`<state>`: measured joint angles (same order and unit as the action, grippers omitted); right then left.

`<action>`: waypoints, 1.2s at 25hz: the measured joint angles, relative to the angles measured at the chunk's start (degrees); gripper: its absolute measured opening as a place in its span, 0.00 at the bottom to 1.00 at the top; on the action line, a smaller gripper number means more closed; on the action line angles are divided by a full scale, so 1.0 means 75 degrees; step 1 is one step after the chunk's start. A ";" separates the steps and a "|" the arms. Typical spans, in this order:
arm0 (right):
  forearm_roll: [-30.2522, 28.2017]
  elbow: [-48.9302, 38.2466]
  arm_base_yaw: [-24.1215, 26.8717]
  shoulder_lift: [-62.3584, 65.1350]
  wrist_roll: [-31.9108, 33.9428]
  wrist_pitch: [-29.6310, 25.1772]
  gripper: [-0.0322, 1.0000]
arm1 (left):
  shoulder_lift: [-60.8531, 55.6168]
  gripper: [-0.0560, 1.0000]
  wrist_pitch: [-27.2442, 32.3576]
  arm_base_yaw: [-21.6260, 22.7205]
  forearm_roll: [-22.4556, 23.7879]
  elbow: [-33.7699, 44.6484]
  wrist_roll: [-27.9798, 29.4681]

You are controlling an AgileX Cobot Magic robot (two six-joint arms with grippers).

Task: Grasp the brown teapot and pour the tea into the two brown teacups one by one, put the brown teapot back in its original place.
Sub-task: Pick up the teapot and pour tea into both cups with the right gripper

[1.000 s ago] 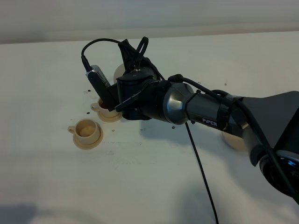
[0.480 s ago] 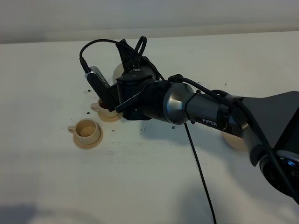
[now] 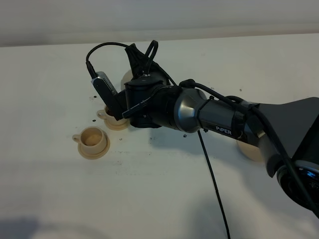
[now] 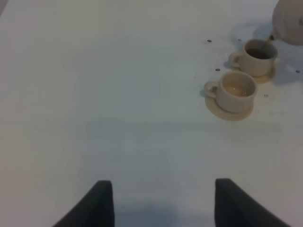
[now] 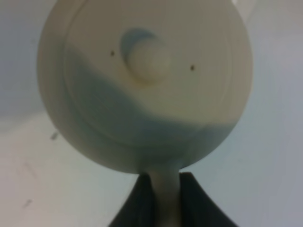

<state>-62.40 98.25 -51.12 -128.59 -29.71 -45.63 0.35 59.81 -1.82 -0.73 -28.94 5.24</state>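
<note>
My right gripper (image 5: 164,191) is shut on the loop handle of the brown teapot (image 5: 142,85), whose knobbed lid faces the right wrist camera. From above, the right arm (image 3: 169,107) reaches across to the left and hides most of the teapot (image 3: 126,77). The teapot is held tilted, its spout over the far teacup (image 4: 258,53), which holds dark tea. The near teacup (image 4: 236,90) on its saucer (image 3: 92,149) is empty. The far teacup (image 3: 108,115) is partly covered by the wrist. My left gripper (image 4: 163,203) hangs open over bare table, well short of the cups.
The wider tan saucer (image 3: 247,148) lies to the right, partly hidden under the right arm. A black cable (image 3: 214,184) trails from the arm across the white table (image 3: 149,199) toward the front edge. Small dark specks dot the table near the cups.
Almost nothing differs; the right arm keeps the teapot tilted over the far teacup, with only a very slight shift of the wrist.
</note>
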 joint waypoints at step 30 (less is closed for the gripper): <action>0.1980 0.0499 0.0007 0.0000 0.1074 -0.0767 0.15 | 0.0000 0.50 0.0000 0.0000 0.0000 0.0000 0.0000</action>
<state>-47.55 102.00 -51.07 -128.59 -21.66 -51.38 0.35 59.81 -1.82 -0.73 -28.94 5.24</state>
